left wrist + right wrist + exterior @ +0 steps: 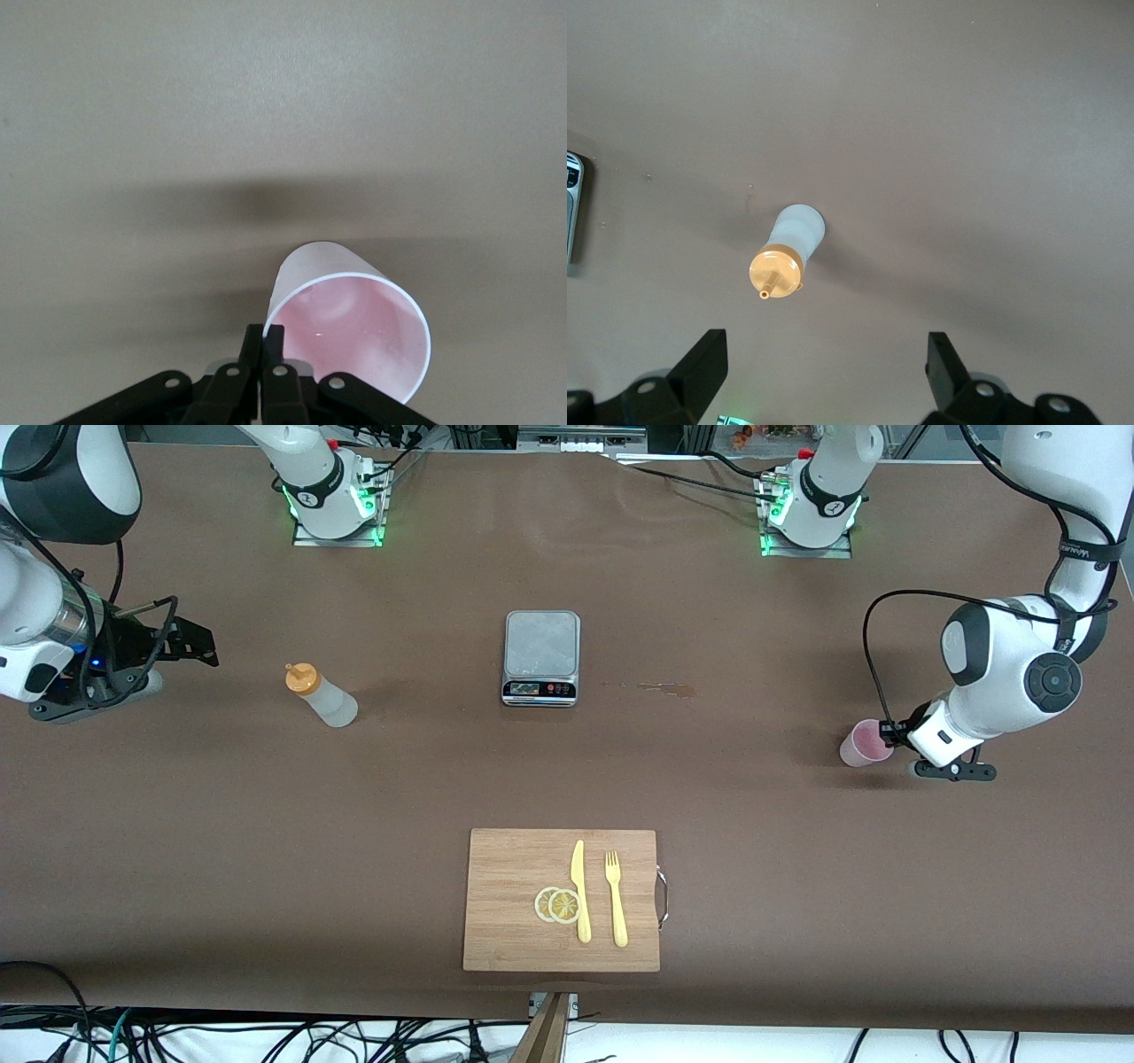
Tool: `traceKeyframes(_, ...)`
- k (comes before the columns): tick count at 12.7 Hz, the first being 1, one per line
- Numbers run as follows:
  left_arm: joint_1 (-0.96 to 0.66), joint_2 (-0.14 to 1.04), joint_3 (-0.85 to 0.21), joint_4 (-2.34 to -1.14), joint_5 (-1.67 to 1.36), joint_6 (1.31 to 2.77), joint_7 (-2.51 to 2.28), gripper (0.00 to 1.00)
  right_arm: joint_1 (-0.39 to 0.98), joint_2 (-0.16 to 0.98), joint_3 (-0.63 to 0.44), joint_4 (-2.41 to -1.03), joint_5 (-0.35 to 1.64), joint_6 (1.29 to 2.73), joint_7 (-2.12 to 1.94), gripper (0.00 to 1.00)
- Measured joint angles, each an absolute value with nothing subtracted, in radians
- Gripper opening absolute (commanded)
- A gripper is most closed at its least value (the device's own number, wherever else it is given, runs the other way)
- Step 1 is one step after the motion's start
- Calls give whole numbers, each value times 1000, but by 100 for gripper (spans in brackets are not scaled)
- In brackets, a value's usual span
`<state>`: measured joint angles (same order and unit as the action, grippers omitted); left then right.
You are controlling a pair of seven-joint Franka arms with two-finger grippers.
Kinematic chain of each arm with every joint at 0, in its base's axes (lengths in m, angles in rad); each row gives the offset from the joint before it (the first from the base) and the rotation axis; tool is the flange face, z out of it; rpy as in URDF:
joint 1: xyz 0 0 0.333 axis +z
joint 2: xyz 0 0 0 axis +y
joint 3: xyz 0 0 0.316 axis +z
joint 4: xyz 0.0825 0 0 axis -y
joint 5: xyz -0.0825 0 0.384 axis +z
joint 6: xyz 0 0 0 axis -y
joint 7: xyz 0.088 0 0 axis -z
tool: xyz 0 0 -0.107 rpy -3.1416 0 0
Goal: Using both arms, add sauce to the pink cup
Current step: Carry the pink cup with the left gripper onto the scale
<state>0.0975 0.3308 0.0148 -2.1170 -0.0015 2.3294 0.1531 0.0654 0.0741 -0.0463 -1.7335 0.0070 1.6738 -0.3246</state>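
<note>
The sauce bottle (321,695), whitish with an orange nozzle cap, stands on the table toward the right arm's end. It also shows in the right wrist view (788,252). My right gripper (190,642) is open and empty, over the table apart from the bottle; its fingers (700,363) stand wide apart. The pink cup (866,744) is at the left arm's end of the table, upright. My left gripper (890,732) is shut on its rim: in the left wrist view (266,341) one finger is inside the cup (354,328) and one outside.
A silver kitchen scale (541,657) sits mid-table, its edge also in the right wrist view (571,204). A wooden cutting board (505,868) nearer the front camera carries a yellow knife (580,890), a fork (616,899) and lemon slices (558,904). A small stain (660,687) lies beside the scale.
</note>
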Motion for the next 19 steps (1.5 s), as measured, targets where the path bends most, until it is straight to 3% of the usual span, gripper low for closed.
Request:
traceKeyframes(8, -53, 303, -10, -1923, -83, 2138, 115, 0, 65, 70, -50, -1734, 7, 1674, -324, 100)
traceKeyframes(13, -139, 287, -190, -1915, -103, 2117, -146, 0, 64, 68, -50, -1734, 7, 1673, -324, 100)
traceKeyframes(19, -452, 304, -224, -1896, -105, 2118, -492, 0, 62, 68, -53, -1734, 6, 1673, -324, 100)
